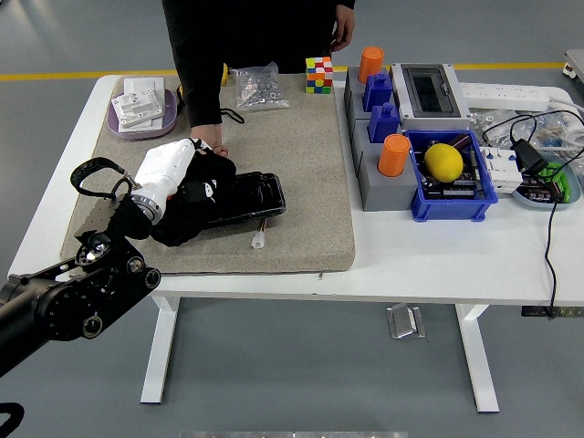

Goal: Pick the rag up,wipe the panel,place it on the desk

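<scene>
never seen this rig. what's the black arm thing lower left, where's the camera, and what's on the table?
One picture, taken from a camera high on the robot's own side, looking forward and down; the table's near edge is at the bottom.

The black jointed thing at lower left is the robot's left arm. It ends in a left hand with five fingers, in white, with a silver-ringed wrist behind it. The hand lies on a black panel on a grey mat. It seems to press something dark against the panel, probably the rag, but dark on dark I cannot separate them. The right arm is out of view.

A person in black stands at the far side, one hand down at the panel's far edge.

Also there: a colour cube, orange cups, a blue bin holding a lemon, and cables on the right.
</scene>
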{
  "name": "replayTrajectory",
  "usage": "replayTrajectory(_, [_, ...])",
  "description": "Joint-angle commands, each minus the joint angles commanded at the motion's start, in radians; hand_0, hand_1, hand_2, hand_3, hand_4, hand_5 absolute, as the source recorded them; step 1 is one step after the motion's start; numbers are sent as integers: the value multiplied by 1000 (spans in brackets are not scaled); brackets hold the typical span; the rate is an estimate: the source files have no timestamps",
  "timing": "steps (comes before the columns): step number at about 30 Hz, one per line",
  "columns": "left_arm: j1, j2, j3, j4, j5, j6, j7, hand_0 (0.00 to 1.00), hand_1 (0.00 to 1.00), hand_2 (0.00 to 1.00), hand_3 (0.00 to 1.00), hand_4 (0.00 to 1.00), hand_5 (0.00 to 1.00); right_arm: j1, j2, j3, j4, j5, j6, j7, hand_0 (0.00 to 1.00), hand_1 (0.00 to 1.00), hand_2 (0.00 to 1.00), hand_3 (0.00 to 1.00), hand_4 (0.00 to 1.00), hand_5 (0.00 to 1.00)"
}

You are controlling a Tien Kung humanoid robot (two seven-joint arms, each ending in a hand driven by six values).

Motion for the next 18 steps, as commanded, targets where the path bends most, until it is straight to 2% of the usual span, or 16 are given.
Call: replayTrajectory(18, [-75,-40,124,-22,-19,-12,12,229,286,493,294,112,2,9,-20,-26,0,10,12,-8,723,634,679,587,972,561])
